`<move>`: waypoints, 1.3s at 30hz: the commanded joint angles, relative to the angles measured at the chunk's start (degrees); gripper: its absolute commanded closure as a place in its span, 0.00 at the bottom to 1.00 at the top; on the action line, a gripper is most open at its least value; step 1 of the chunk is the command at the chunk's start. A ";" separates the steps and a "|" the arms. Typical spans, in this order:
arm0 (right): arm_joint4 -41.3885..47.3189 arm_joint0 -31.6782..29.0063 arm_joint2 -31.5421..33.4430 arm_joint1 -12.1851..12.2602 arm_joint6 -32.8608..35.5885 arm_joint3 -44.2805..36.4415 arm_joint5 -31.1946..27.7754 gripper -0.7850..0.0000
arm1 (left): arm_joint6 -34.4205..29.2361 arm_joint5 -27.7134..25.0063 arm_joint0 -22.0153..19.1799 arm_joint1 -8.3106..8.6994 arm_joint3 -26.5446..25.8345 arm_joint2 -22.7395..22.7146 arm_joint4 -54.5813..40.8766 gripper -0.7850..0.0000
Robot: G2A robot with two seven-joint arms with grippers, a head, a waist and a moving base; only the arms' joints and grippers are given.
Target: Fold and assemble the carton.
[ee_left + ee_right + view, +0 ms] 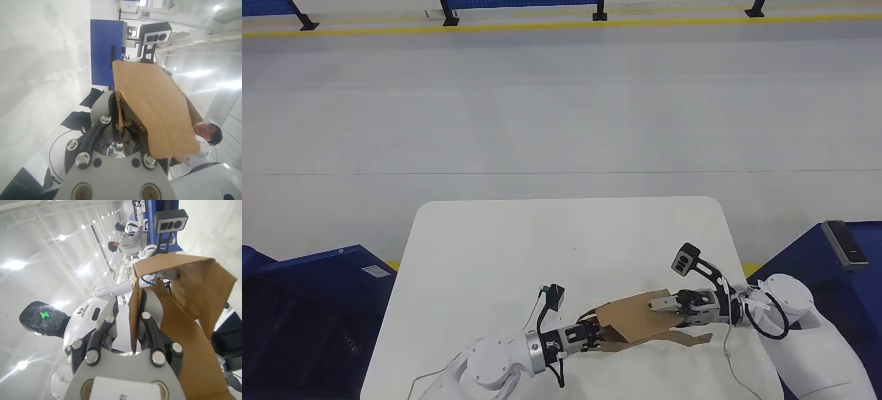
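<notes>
We see the white counter [492,260] with rounded corners; its near edge is cut off by the frame, so we cannot follow it under the arms; the brown carton [634,318] sits over the near right part of the counter, between the two hands, and we cannot tell whether its underside touches the surface or hangs just above it. It is partly opened, not flat; from the right wrist its walls bend round into an open sleeve with a ragged slot cut in one panel, and its near panel runs out of the picture. From the left wrist one broad flap covers most of what lies behind it.

The left hand [590,335] meets the carton's left end and is clenched on a thin, crumpled edge of cardboard; one finger [105,102] presses beside that edge, while its partner is hidden behind the flap. The right hand [682,308] is at the carton's right end, released; a carton wall stands between its fingers, the outer finger [113,308] clearly apart from the cardboard, the inner one tucked inside the sleeve and partly covered.
</notes>
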 commanded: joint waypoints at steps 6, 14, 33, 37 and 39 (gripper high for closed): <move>-0.20 0.19 -0.67 -0.05 -0.40 0.06 -0.24 1.00 | 0.10 0.26 -0.33 -0.17 0.69 0.31 0.07 1.00; 3.38 1.64 -0.76 -0.47 -4.34 1.46 0.56 1.00 | 0.85 -1.23 -0.06 -0.07 0.40 -0.87 -0.13 0.00; 7.10 3.60 -0.03 -0.97 -9.83 3.83 -0.21 1.00 | 35.04 -22.77 7.10 1.55 -5.90 -17.65 24.10 0.00; 7.10 3.60 -0.03 -0.97 -9.83 3.83 -0.21 1.00 | 35.04 -22.77 7.10 1.55 -5.90 -17.65 24.10 0.00; 7.10 3.60 -0.03 -0.97 -9.83 3.83 -0.21 1.00 | 35.04 -22.77 7.10 1.55 -5.90 -17.65 24.10 0.00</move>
